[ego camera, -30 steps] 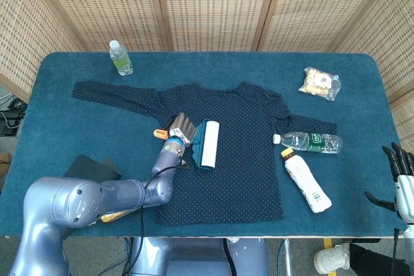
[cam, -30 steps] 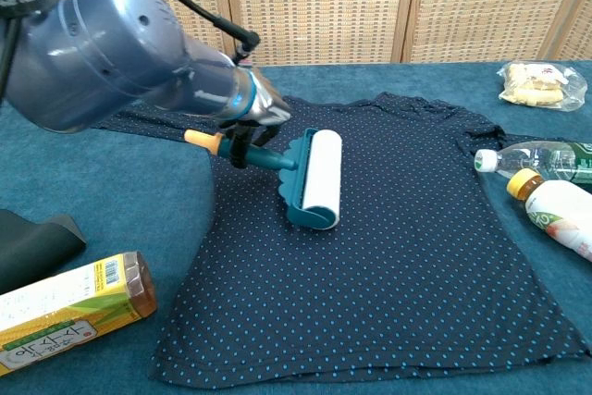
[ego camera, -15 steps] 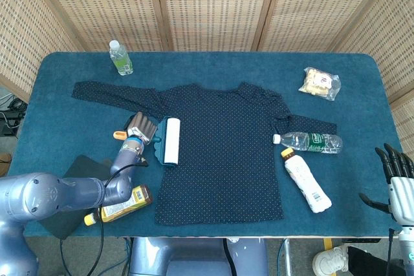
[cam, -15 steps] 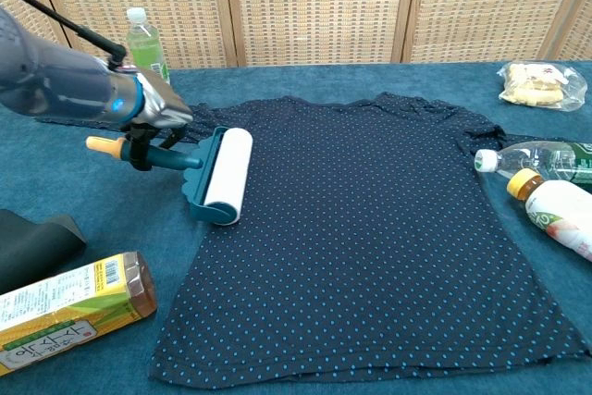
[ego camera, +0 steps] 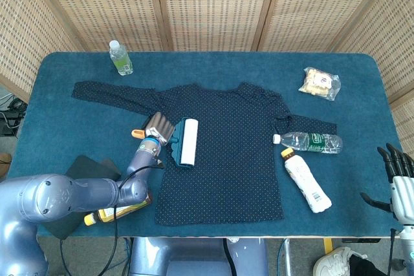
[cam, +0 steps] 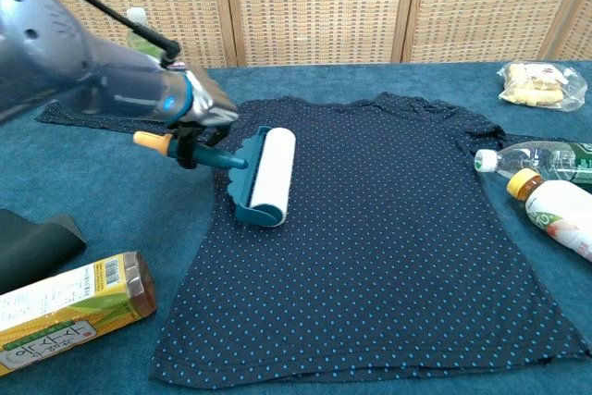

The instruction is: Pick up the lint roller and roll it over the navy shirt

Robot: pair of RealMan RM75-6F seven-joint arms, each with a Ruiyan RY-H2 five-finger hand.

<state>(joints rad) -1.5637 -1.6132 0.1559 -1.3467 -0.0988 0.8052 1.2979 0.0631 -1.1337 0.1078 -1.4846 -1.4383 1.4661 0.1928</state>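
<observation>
The navy dotted shirt (ego camera: pixel 226 153) (cam: pixel 388 228) lies spread flat on the blue table. My left hand (ego camera: pixel 158 130) (cam: pixel 199 108) grips the teal handle of the lint roller (ego camera: pixel 187 141) (cam: pixel 266 176), whose orange handle tip sticks out to the left. Its white roll rests on the shirt's left side, near the left sleeve. My right hand (ego camera: pixel 397 179) hangs off the table's right edge, fingers spread, holding nothing.
A green bottle (ego camera: pixel 120 57) stands at the back left. A snack bag (ego camera: pixel 319 83) lies at the back right. Two bottles (ego camera: pixel 309 141) (ego camera: pixel 305 179) lie right of the shirt. A yellow-labelled bottle (cam: pixel 69 307) and a dark pouch (cam: pixel 32 245) sit at the front left.
The left hand swept the roller left to the shirt's edge, then back right a short way across the fabric. The right hand shifted slightly.
</observation>
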